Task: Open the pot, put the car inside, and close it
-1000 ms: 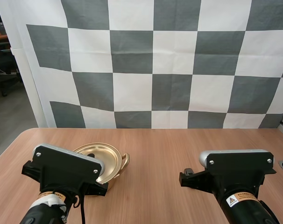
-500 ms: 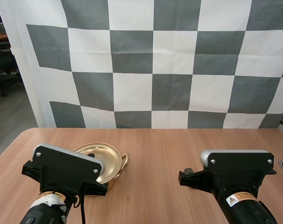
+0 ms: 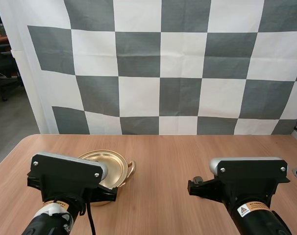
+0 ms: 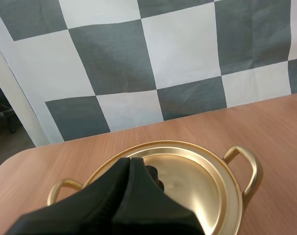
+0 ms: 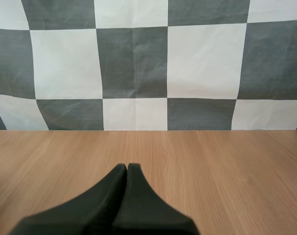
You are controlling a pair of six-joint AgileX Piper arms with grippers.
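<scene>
1 lidded pot (image 4: 197,181) beneath left gripper (image 4: 129,161)

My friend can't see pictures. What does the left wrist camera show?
The left gripper, shut into one black wedge, hangs over a gold pot with its lid on, tips close by the lid's black knob. The pot has two loop handles and stands on a wooden table.

left hand (image 4: 129,161), fingers together, hangs over the lidded gold pot (image 4: 197,181)
</scene>
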